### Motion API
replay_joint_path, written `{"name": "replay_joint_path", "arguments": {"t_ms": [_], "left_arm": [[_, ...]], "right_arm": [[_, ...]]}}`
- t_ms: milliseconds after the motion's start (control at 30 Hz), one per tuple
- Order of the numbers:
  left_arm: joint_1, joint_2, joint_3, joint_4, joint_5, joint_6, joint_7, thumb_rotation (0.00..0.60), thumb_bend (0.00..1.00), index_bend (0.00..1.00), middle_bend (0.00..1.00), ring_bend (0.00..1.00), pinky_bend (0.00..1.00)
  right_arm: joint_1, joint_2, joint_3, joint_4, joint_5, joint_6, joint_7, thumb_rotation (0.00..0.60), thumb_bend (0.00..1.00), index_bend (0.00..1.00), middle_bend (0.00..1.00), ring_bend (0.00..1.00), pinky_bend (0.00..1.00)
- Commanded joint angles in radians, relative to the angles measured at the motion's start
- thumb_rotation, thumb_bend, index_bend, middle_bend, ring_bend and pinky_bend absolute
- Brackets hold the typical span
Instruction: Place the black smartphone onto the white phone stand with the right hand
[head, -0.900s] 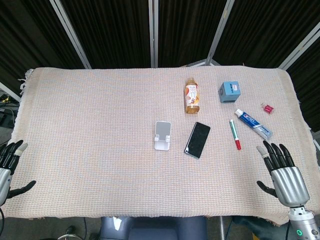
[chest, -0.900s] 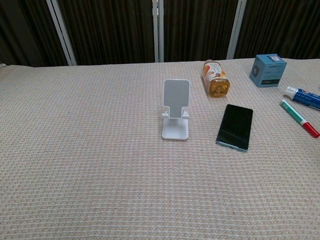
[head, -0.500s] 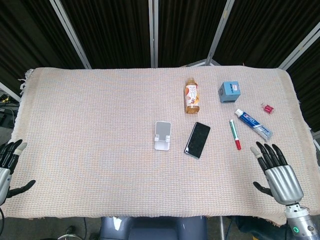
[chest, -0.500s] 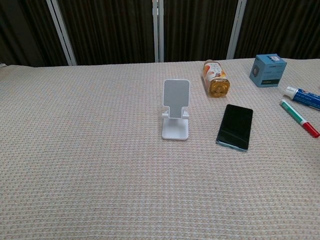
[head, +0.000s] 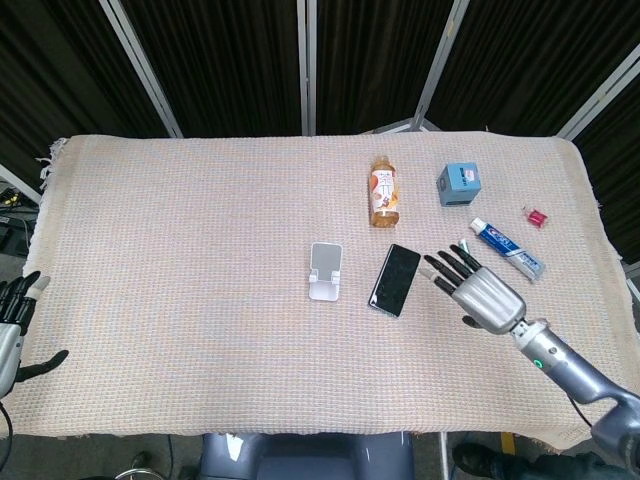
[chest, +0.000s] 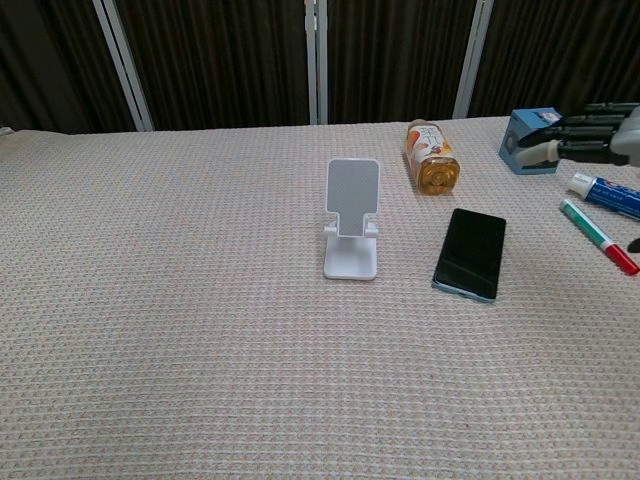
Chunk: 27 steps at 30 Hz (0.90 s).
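The black smartphone (head: 396, 279) (chest: 471, 253) lies flat on the cloth, screen up, just right of the white phone stand (head: 324, 271) (chest: 352, 218), which stands upright and bare. My right hand (head: 475, 292) (chest: 590, 139) hovers open above the cloth just right of the phone, fingers stretched toward it and not touching it. At the table's left front corner my left hand (head: 15, 325) is open and holds nothing; the chest view does not show it.
Behind the phone lies an orange drink bottle (head: 384, 192) (chest: 431, 157). A blue box (head: 459, 184) (chest: 528, 141), a toothpaste tube (head: 509, 250) (chest: 607, 193), a red-and-green marker (chest: 599, 236) and a small red item (head: 535, 215) sit to the right.
My right hand has swung from the table's right front corner up and left, ending beside the phone and over the marker. The left hand dropped slightly. Phone and stand have not moved.
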Motion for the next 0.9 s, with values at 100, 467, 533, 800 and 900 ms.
{"name": "replay_joint_path", "arguments": {"t_ms": [100, 467, 533, 800, 900], "left_arm": [[-0.011, -0.022, -0.006, 0.015, -0.027, -0.027, 0.043, 0.600, 0.00, 0.00, 0.00, 0.00, 0.00], [-0.031, -0.057, -0.028, 0.044, -0.102, -0.078, 0.091, 0.600, 0.00, 0.00, 0.00, 0.00, 0.00], [-0.033, -0.060, -0.033, 0.049, -0.112, -0.080, 0.096, 0.600, 0.00, 0.00, 0.00, 0.00, 0.00], [-0.041, -0.074, -0.038, 0.065, -0.135, -0.096, 0.117, 0.600, 0.00, 0.00, 0.00, 0.00, 0.00], [-0.044, -0.079, -0.041, 0.073, -0.148, -0.103, 0.124, 0.600, 0.00, 0.00, 0.00, 0.00, 0.00]], "right_arm": [[0.176, -0.169, -0.062, 0.249, -0.151, -0.060, 0.110, 0.600, 0.00, 0.13, 0.08, 0.02, 0.01], [0.292, -0.426, -0.163, 0.704, -0.220, 0.006, 0.258, 0.600, 0.00, 0.13, 0.15, 0.10, 0.07], [0.298, -0.461, -0.184, 0.764, -0.222, 0.022, 0.280, 0.600, 0.00, 0.13, 0.15, 0.10, 0.06], [0.330, -0.522, -0.225, 0.874, -0.213, 0.004, 0.320, 0.600, 0.00, 0.13, 0.14, 0.10, 0.06], [0.326, -0.540, -0.243, 0.904, -0.206, -0.004, 0.337, 0.600, 0.00, 0.14, 0.15, 0.10, 0.06]]}}
